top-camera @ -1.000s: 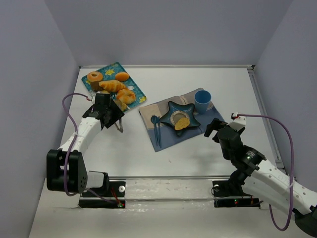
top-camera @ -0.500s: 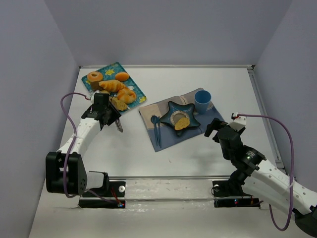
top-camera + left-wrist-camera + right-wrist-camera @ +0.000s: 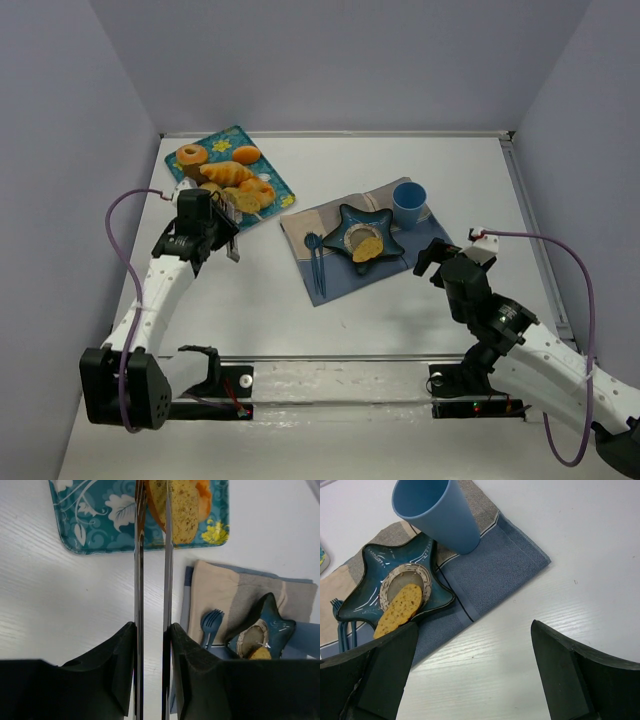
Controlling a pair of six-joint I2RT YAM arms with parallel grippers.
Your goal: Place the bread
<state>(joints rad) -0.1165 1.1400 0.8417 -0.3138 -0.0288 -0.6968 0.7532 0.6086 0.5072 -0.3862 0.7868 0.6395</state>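
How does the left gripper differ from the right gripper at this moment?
The left gripper is shut on metal tongs; the right gripper is wide open and holds nothing. The left gripper's tongs reach over the floral tray, across a bread slice; the right gripper hangs above bare table beside the blue cloth. Both are black and two-fingered.

The left arm [image 3: 160, 290] is stretching forward along the left side, and the left gripper [image 3: 153, 500] is pointing down, the long thin arms of its tongs running parallel with a narrow slit between. The right arm [image 3: 530, 350] is crouching low, the right gripper [image 3: 474, 630] spreading wide.
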